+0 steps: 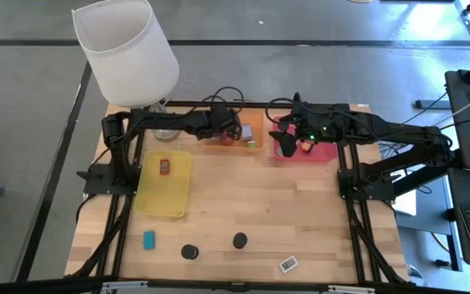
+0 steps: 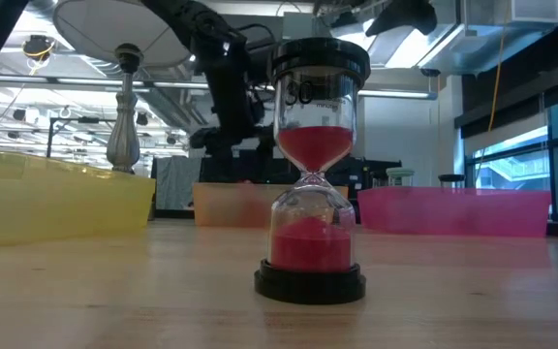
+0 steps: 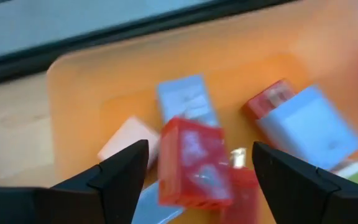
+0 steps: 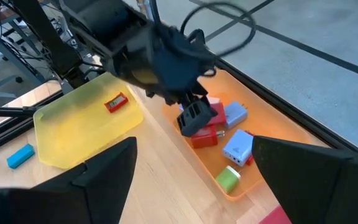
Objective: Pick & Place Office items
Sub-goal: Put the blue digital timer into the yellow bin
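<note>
A wooden desk (image 1: 243, 204) seen from above, framed by black rails. At its far left corner stands a lamp with a large white shade (image 1: 126, 51). Below it lies a flat yellow tray (image 1: 163, 201) holding one small red block (image 1: 163, 167). Near the front edge sit a teal block (image 1: 148, 239), then two black round discs (image 1: 189, 251) (image 1: 240, 240), then a white labelled tag (image 1: 288, 264), all well apart from each other. In the low view one of these black-capped pieces is an hourglass (image 2: 311, 170) with red sand, standing upright right in front of that camera and blocking much of the desk's middle. Along the far edge sits an orange tray (image 1: 252, 129); the left gripper (image 3: 197, 171) hangs low over it, its fingers spread wide and released, with a red block (image 3: 194, 163) between them but touching neither as far as I can tell. Around that block in the tray lie lavender blocks (image 3: 309, 124), another red piece (image 3: 269, 99), a pale pink bit (image 3: 129, 138) and a green cylinder (image 4: 229, 177) at one end. To the right, a pink-red tray (image 1: 323, 152) sits beside the orange one. The right gripper (image 1: 286, 140) hovers at that tray's left end, its fingers (image 4: 104, 180) spread apart and empty.
</note>
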Controlling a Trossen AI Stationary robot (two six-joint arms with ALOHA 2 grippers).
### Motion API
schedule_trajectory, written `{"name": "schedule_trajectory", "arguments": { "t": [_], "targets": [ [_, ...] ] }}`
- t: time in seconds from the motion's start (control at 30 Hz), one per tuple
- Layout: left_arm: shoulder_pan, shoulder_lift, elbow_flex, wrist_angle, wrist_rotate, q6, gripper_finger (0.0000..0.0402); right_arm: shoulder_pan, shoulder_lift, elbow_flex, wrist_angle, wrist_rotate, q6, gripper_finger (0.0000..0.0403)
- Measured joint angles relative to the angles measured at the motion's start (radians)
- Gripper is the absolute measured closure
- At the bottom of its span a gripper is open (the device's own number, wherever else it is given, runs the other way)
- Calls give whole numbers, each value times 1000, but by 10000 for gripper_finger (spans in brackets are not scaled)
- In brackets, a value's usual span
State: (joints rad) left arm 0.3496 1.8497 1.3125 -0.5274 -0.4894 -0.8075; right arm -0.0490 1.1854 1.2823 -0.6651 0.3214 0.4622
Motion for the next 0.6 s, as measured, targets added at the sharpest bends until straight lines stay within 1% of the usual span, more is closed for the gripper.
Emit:
{"name": "schedule_trajectory", "arguments": {
  "t": [0.17, 0.3, 0.47, 0.6],
  "targets": [
    [-8, -29, 68, 3, 110, 52, 121, 0, 0, 0, -21, 0, 0, 81],
    [-56, -84, 88, 2, 231, 70, 129, 0, 0, 0, -37, -6, 0, 81],
    [-184, -165, 89, -35, 371, 87, 140, 0, 0, 0, -42, -27, 0, 81],
    [-320, -227, 89, -105, 389, 57, 148, 0, 0, 0, -51, -27, 0, 81]
  ]
}}
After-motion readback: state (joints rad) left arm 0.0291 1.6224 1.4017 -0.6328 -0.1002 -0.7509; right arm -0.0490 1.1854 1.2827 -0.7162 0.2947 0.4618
